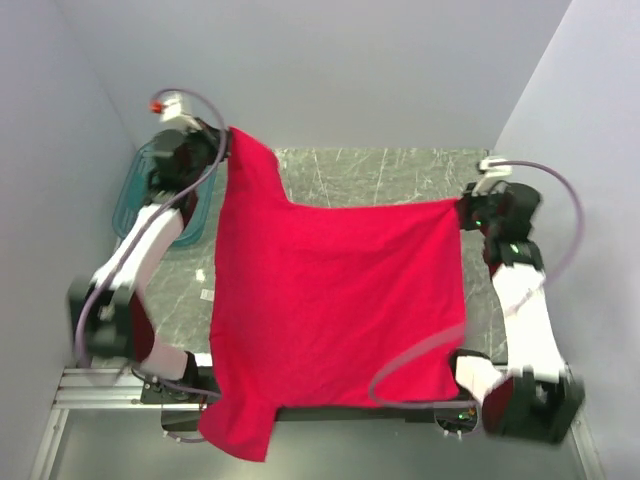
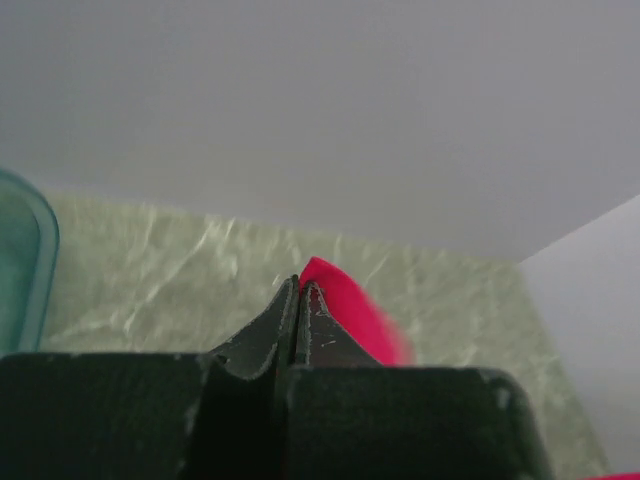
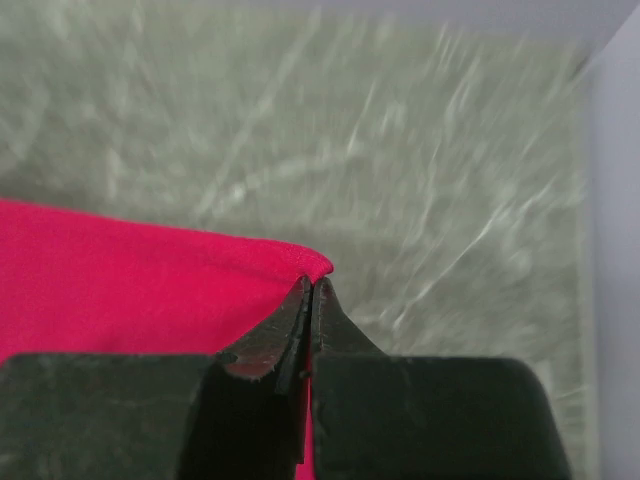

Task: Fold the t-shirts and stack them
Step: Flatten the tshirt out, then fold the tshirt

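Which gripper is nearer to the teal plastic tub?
Left. The left gripper holds the red t-shirt beside the teal tub; the right gripper holds it across the table.

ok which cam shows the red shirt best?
Top external: the whole t-shirt shows, held by two far corners, one sleeve past the near table edge. Left wrist shows only a small red tip at the shut left gripper; right wrist, one corner pinched in the right gripper.
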